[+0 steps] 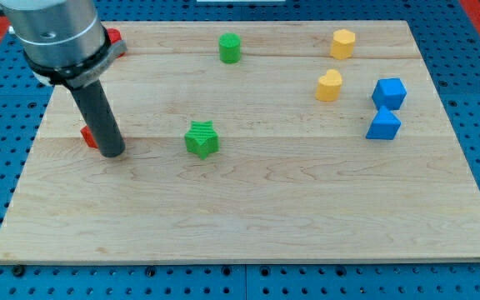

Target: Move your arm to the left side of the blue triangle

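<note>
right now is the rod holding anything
Nothing is held. My tip rests on the board beside a red block, far from the blue triangle.

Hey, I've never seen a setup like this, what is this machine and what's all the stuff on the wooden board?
One camera looks down at a wooden board. The dark rod is a robot arm's end; it has no hand and holds nothing, it only pushes. Its tip stands at the view's left, beside a red block, with another red block behind the arm. Also there: a green star, a green cylinder, two yellow blocks, a blue cube and the blue triangle, far from the tip at the right.
</note>
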Action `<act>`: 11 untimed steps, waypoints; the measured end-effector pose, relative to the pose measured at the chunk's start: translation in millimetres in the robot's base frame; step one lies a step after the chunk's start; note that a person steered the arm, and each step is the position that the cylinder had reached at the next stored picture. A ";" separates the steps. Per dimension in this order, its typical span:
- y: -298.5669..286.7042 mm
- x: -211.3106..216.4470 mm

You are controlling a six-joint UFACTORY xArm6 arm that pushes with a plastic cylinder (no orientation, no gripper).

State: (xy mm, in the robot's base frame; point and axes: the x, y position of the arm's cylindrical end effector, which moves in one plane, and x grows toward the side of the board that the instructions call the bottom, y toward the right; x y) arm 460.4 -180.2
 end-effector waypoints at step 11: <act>228.7 -42.1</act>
